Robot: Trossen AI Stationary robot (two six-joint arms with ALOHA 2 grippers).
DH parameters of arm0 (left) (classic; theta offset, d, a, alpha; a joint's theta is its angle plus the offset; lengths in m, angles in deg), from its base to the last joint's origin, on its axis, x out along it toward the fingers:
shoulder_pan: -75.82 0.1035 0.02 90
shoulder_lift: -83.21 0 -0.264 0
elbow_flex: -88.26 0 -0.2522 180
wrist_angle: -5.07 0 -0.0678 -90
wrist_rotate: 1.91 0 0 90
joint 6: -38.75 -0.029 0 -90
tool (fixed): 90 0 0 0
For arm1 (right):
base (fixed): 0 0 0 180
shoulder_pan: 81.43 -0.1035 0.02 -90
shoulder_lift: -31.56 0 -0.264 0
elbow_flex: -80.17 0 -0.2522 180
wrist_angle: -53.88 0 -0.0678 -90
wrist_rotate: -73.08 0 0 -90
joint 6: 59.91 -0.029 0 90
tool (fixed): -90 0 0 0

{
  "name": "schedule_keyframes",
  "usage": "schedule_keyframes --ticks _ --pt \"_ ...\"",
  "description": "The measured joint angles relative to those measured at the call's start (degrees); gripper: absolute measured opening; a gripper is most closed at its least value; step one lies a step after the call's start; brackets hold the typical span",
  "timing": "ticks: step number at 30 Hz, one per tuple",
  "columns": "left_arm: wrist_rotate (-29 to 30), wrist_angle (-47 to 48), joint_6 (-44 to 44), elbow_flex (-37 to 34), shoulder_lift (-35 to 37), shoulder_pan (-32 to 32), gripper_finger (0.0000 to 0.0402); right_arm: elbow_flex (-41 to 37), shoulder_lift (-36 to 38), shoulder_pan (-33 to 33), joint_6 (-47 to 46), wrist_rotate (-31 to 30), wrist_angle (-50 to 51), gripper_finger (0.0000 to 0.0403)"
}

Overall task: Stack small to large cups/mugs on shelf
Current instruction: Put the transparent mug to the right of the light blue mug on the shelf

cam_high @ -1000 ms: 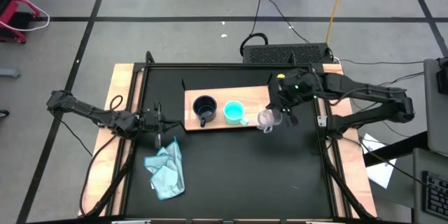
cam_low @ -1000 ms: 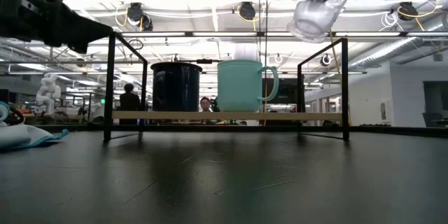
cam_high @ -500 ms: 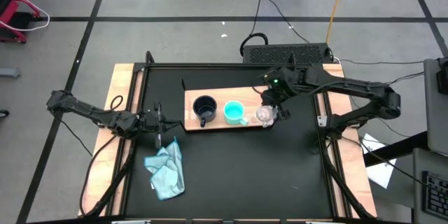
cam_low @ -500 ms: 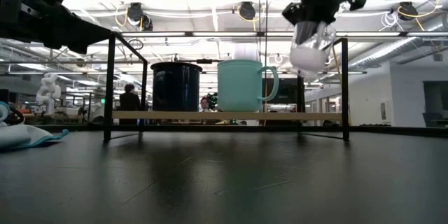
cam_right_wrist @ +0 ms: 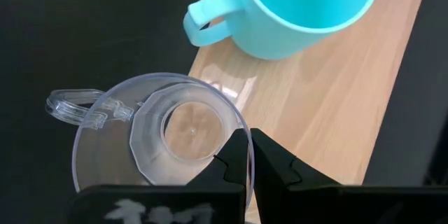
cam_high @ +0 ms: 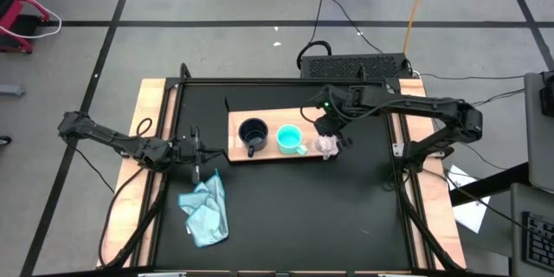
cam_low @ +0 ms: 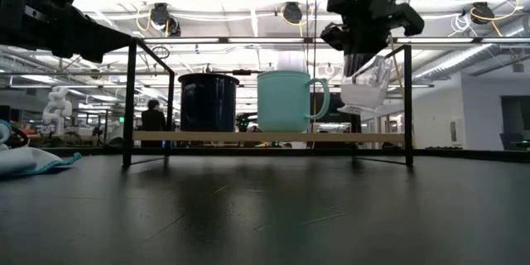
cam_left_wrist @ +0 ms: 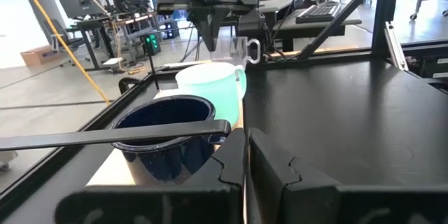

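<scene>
The wooden shelf (cam_high: 268,151) carries the navy mug (cam_high: 252,134) and, to its right, the turquoise mug (cam_high: 290,138), both standing on their bases. My right gripper (cam_high: 327,132) hangs over the shelf's right end, shut on the clear glass cup (cam_low: 364,87), which has a clear handle (cam_right_wrist: 77,105). The low view shows the cup tilted, just above the shelf (cam_low: 273,137). My left gripper (cam_high: 197,151) waits shut off the shelf's left end, above the table. My right gripper pinches the glass cup's wall at the rim (cam_right_wrist: 234,129), on the side away from its handle. The fingers (cam_right_wrist: 280,171) come from above, pointing down. The cup hangs below them, tilted, lifted clear of the shelf's right end.
A light blue cloth (cam_high: 206,212) lies crumpled on the black tabletop, near the left gripper. Thin black brackets (cam_low: 407,103) rise at the shelf's corners, one close to the held cup. The tabletop in front of the shelf is bare.
My right gripper has moved toward the table's left edge and down, carrying the glass cup from beyond the shelf's right end to just above that end. The cup has come from high overhead to near the level of the mugs.
</scene>
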Motion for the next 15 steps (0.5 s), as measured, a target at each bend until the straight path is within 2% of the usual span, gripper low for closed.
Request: schedule_keyframes --ticks 15 --pt "0.04 0.17 -0.21 0.00 0.02 0.00 0.0024 3.76 -4.70 1.48 1.99 -0.14 0.87 0.0000"
